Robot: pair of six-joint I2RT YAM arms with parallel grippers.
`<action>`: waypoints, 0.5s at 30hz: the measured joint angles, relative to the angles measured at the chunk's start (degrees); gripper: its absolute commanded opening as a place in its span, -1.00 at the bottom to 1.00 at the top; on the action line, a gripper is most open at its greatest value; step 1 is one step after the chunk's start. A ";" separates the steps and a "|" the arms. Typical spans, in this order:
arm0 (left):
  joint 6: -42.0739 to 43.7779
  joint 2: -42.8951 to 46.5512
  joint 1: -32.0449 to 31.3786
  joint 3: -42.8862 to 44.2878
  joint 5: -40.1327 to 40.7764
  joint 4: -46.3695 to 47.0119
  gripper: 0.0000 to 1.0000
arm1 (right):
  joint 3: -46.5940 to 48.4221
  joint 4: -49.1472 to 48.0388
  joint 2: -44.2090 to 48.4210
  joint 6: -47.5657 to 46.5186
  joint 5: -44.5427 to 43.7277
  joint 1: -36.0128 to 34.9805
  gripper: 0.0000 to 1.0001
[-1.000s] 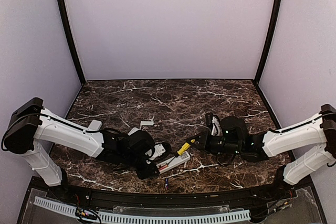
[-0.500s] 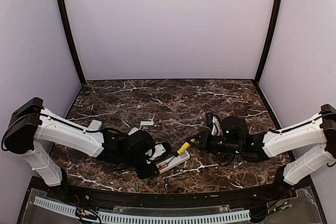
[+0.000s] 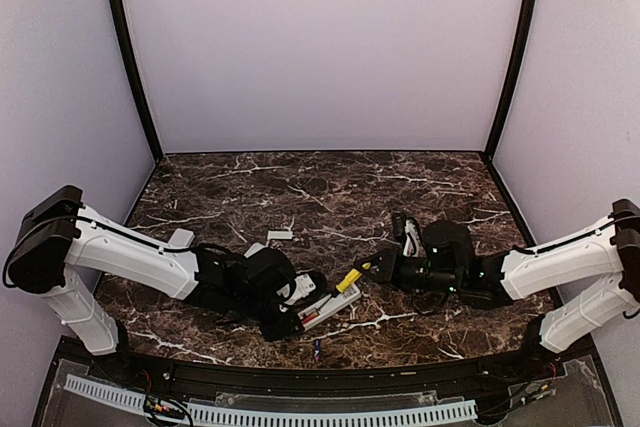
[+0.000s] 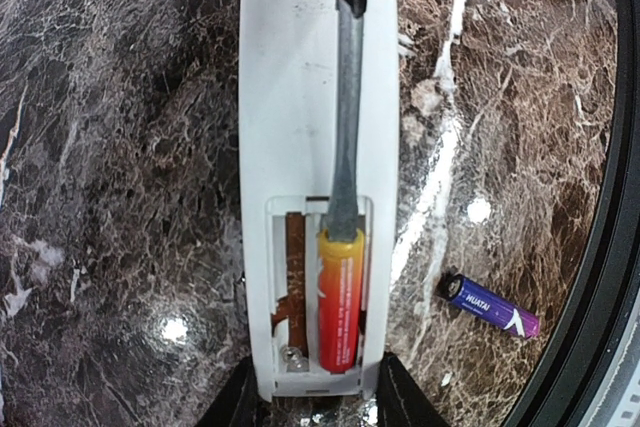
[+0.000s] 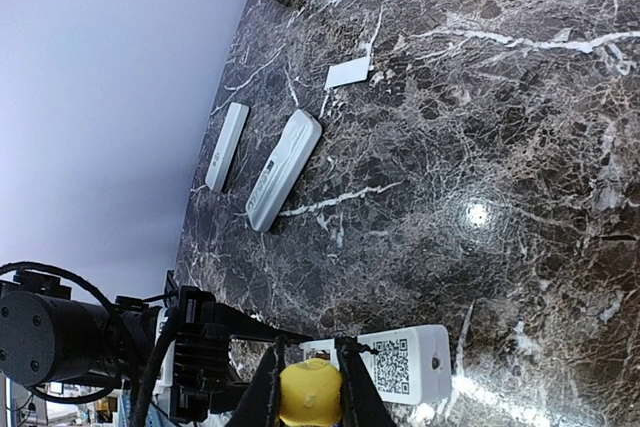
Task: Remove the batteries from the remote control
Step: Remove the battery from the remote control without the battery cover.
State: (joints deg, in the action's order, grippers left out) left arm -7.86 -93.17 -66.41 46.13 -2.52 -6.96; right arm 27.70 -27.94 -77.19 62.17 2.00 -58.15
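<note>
One battery (image 4: 338,297) sits loaded: my left gripper (image 4: 320,402) clamps the remote (image 4: 290,97) steady so the right gripper (image 5: 308,385), pinching the screwdriver (image 4: 347,117), can lever its 12 o'clock end.

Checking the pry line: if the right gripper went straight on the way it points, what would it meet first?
The right gripper holds a screwdriver whose tip sits against the orange-red battery in the remote; it would likely press that battery first.
</note>
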 measured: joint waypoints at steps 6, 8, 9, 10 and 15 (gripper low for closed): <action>0.02 -0.31 0.02 0.55 0.00 -0.57 -0.53 | 0.13 -0.70 -0.13 -1.09 0.63 0.20 -1.00; 0.15 -0.33 0.02 0.66 0.00 -0.83 -0.53 | 0.55 -0.83 -0.59 -1.66 0.85 0.26 -1.00; 0.17 -0.37 0.02 0.72 0.00 -0.94 -0.53 | 0.83 -0.94 -0.92 -1.88 0.98 0.33 -1.00; 0.20 -0.37 0.02 0.81 0.00 -1.07 -0.53 | 1.16 -1.07 -1.27 -2.10 1.07 0.39 -1.00; 0.26 -0.55 0.02 1.42 0.00 -2.16 -0.54 | 3.37 -1.31 -2.97 -3.13 2.32 0.57 -1.00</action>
State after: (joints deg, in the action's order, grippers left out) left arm -7.60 -93.71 -66.39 47.55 -2.52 -9.13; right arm 31.07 -29.26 -80.16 59.05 4.32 -57.58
